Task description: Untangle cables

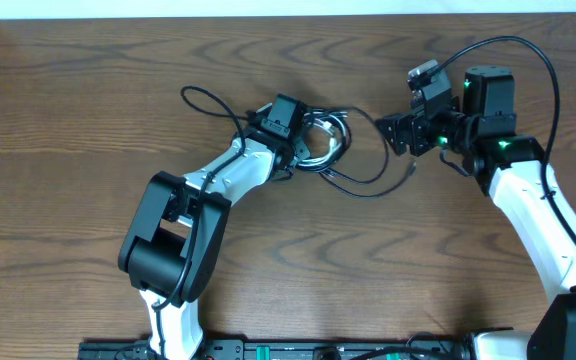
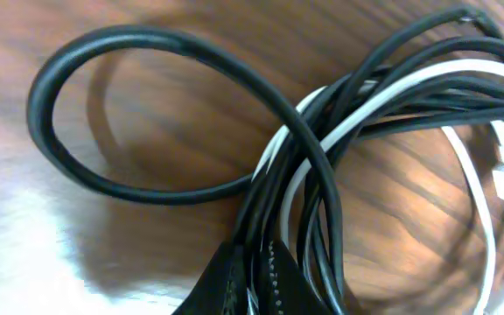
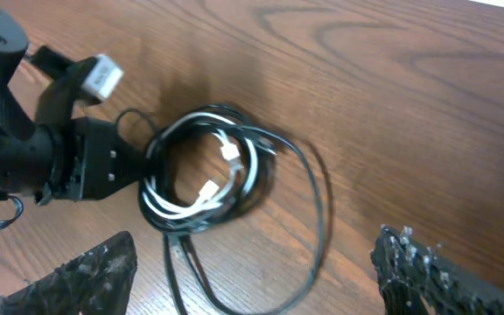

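Left wrist alone: fingers (image 2: 223,284) seemingly pinching cables (image 2: 309,150).

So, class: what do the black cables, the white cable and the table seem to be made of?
The black cables: likely rubbery plastic sheath, smooth with soft sheen. The white cable: likely plastic too, smooth, slightly glossy. The table: wood or wood-look laminate, brown grain pattern.

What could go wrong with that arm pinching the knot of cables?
1. The left gripper seems shut on several cables at once, black and white; pulling might drag or tighten the whole bundle instead of freeing one strand.
2. The plugs of the white cable lie inside the coil and could snag on the loops.
3. A loose black loop trails toward the open right gripper and might catch on it.
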Motion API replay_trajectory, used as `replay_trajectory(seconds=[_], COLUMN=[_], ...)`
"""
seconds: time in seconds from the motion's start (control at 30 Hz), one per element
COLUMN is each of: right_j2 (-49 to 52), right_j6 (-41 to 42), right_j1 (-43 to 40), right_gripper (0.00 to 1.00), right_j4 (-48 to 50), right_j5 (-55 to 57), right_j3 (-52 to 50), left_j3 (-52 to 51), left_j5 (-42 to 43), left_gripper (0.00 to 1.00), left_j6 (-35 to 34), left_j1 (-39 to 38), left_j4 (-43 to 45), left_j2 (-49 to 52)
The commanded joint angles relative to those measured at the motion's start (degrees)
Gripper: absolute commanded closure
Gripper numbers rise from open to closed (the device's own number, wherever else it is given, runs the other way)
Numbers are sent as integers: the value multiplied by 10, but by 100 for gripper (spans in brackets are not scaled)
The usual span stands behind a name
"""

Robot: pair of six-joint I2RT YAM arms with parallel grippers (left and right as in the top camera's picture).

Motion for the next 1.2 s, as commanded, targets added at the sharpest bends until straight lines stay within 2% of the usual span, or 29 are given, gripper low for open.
replay_trajectory(seconds=[0.0, 0.17, 0.4, 0.53, 0.67, 0.83, 1.0, 1.17], right_j2=[3, 3, 3, 3, 3, 3, 3, 4], right_j6=[17, 60, 125, 126, 126, 127, 126, 126], right_j1=[4, 4, 9, 23, 41, 60, 78, 89], right_gripper=[18, 20, 24, 26, 27, 27, 26, 26], right_j4=[8, 26, 48, 49, 45, 37, 36, 40], right_j5=[1, 0, -10, -28, -28, -28, -25, -19], right_j3=[12, 12, 12, 12, 12, 12, 12, 12], left_j3=[0, 0, 0, 0, 0, 0, 0, 0], left_j5=[98, 147, 202, 252, 255, 255, 264, 378], left_gripper=[93, 93, 93, 92, 93, 93, 93, 93], left_j6=[149, 239, 309, 318, 317, 261, 143, 81], left_j1=[-3, -3, -3, -2, -2, 3, 27, 47], left_j4=[9, 10, 10, 7, -10, 15, 62, 155], left_j2=[-37, -149, -273, -296, -296, -296, -296, -296])
